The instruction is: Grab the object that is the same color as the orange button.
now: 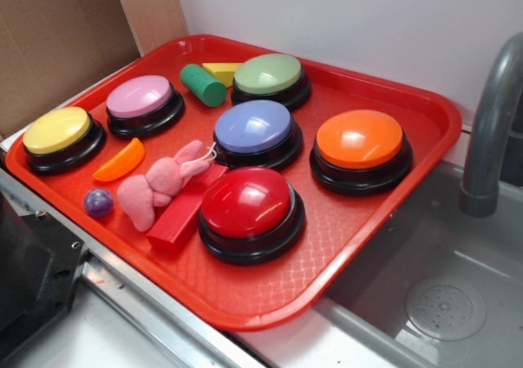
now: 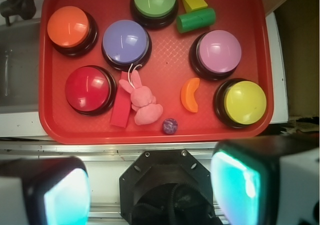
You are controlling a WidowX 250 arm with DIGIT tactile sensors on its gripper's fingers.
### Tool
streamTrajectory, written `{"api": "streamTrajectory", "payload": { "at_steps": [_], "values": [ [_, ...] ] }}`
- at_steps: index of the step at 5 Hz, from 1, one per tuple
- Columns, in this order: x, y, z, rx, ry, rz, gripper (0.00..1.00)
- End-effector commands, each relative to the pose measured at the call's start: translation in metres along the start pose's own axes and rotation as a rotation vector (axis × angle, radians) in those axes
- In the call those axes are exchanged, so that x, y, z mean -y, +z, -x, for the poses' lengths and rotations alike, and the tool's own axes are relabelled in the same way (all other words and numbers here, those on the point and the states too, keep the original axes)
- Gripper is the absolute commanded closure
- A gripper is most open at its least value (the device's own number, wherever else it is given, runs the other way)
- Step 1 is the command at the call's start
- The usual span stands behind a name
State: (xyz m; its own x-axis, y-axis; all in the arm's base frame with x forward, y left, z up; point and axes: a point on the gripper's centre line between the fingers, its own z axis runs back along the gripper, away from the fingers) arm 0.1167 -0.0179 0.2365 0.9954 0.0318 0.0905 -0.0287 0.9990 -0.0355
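On the red tray (image 1: 409,106), nothing is grasped yet: I judge the task at its opening step, the approach. In the wrist view the gripper (image 2: 150,185) hangs well above and off the tray's near edge, its two fingers spread wide with nothing between them. Going left to right from the yellow button (image 1: 57,131) in the exterior view: the orange half-moon piece (image 1: 119,160) lies flat just beside it, the pink plush rabbit (image 1: 159,184) is near on its far side, and the orange button (image 1: 359,139) stands well apart. The piece is small, smooth, slice-shaped and glossy, matching that button's colour. Next, the gripper should probably travel over the piece, align across its narrow width, descend and close.
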Motion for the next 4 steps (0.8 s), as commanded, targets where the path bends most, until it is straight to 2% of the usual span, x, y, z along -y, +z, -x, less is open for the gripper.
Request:
{"api": "streamTrajectory", "payload": {
  "at_steps": [1,2,3,4],
  "values": [
    [0.000,0.000,0.000,0.000,0.000,0.000,0.00],
    [-0.018,-0.008,-0.007,0.049,0.029,0.002,0.00],
    [-0.038,-0.027,-0.016,0.082,0.125,-0.020,0.00],
    [-0.046,-0.052,-0.026,0.095,0.203,-0.034,0.00]
  ]
}}
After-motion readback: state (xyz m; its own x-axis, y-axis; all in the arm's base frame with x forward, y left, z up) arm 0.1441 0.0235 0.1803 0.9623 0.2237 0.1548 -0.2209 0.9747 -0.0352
